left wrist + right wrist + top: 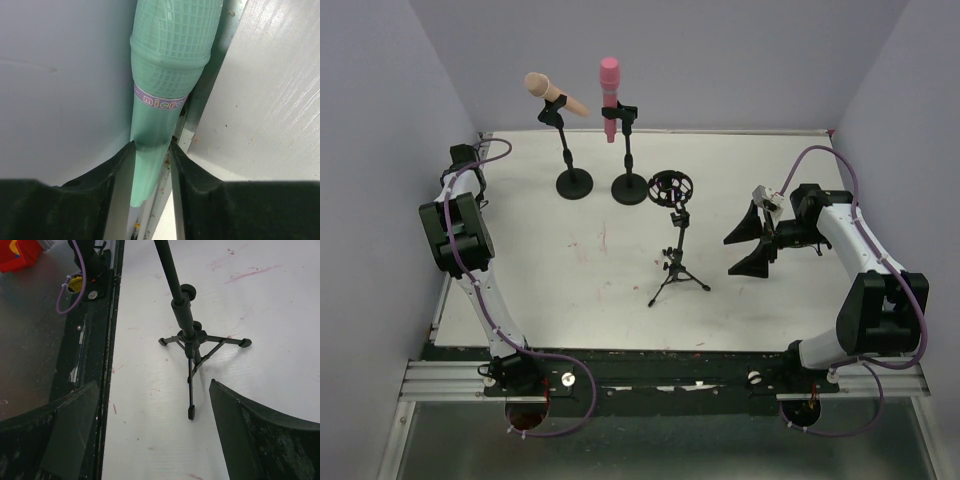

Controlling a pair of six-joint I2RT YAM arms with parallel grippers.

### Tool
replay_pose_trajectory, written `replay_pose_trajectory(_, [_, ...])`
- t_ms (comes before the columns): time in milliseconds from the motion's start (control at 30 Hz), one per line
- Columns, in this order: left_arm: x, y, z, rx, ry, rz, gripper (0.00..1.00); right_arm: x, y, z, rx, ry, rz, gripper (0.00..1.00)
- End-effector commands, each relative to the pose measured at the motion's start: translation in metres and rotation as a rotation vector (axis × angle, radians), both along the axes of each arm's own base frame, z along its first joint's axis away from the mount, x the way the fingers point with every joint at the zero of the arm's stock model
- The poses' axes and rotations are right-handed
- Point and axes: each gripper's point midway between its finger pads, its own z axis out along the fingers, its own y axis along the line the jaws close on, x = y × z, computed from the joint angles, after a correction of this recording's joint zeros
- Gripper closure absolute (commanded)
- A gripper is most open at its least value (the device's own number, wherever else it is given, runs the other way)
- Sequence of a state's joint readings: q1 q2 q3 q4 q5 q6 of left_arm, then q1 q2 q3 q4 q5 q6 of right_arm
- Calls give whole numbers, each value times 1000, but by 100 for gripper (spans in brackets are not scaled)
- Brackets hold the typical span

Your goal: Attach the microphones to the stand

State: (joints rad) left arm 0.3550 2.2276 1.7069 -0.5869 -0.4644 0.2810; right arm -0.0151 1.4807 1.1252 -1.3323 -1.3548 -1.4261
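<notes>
The white table [570, 290] fills the overhead view, with the left arm [460, 235] folded along its left edge and the right arm [860, 260] reaching in from the right. Three stands are on it. A tripod stand [678, 262] sits near the middle, topped by a ring mount [671, 187]. Two round-base stands are farther back. The clip of the left round-base stand [572, 170] holds the peach microphone [552, 93] tilted, head to the left. The clip of the right round-base stand [629, 172] holds the pink microphone [610, 85] upright, head up. The right gripper [730, 257] hangs just right of the tripod with its jaws spread wide and nothing between them. Its wrist view shows the tripod's legs framed between the fingers, and, beyond the table's dark edge, a purple cable [75, 285] and a red object [20, 252] in the corner. The mint green microphone [167, 55] is seen only by the left wrist camera. It lies along the seam where the wall meets the table edge, its gridded head pointing away from the camera. The left gripper [151, 147] is partly open around the tapered handle, one fingertip on each side just below the band lettered "micro" [160, 100]. From overhead that gripper sits at the table's left edge, and its jaws cannot be made out there.
</notes>
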Motion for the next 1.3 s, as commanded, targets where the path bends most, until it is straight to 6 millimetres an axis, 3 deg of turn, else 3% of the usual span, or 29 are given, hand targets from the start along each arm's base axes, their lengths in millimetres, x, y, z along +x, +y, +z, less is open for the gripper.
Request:
replay_pose_trajectory(0, [-2, 1, 3, -34, -1, 2, 47, -7, 2, 15, 40, 34, -5, 0])
replay_pose_trajectory(100, [-2, 4, 2, -19, 6, 6, 44, -7, 3, 16, 43, 36, -4, 0])
replay_pose_trajectory(533, [0, 8, 2, -40, 31, -44, 47, -6, 3, 17, 45, 49, -9, 0])
replay_pose_trajectory(933, [0, 6, 2, -61, 17, -46, 77, -5, 3, 18, 45, 54, -10, 0])
replay_pose_trajectory(1267, [-1, 1, 3, -84, -7, -31, 92, -6, 3, 18, 43, 43, -8, 0])
